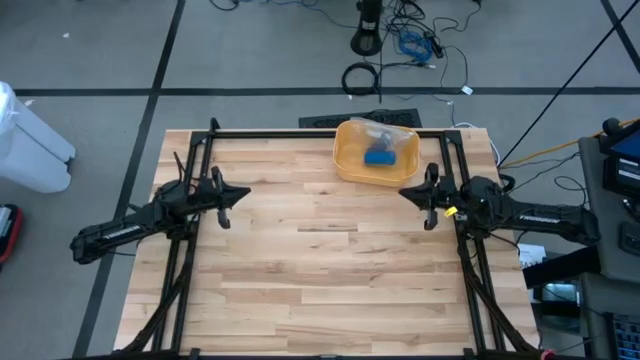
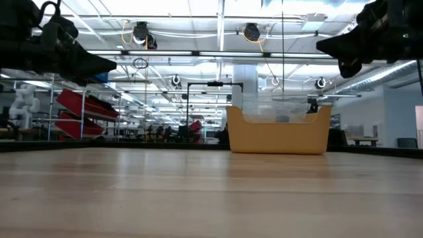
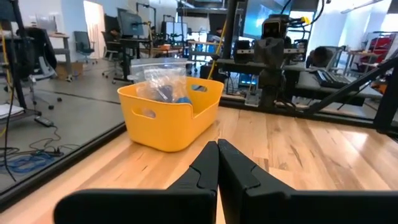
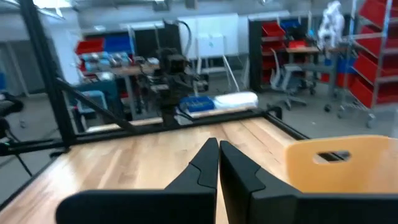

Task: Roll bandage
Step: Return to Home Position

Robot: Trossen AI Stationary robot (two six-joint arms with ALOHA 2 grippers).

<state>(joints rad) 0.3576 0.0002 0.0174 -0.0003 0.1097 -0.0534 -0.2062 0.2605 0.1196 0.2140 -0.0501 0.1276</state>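
A yellow bin point(image 1: 376, 151) stands on the table at its far edge, a little right of centre. It holds a clear plastic bag with a blue thing point(image 1: 379, 156) inside; the bag also shows in the left wrist view point(image 3: 165, 84). My left gripper point(image 1: 226, 199) hovers over the table's left side, shut and empty. My right gripper point(image 1: 428, 199) hovers over the right side, just near of the bin, shut and empty. Both grippers hang well above the table top in the low view.
The bare wooden table point(image 1: 320, 270) lies open between the two arms and toward the near edge. Black frame rails point(image 1: 330, 133) run along the far edge and down both sides. The bin also shows in the low view point(image 2: 277, 130) and the right wrist view point(image 4: 348, 163).
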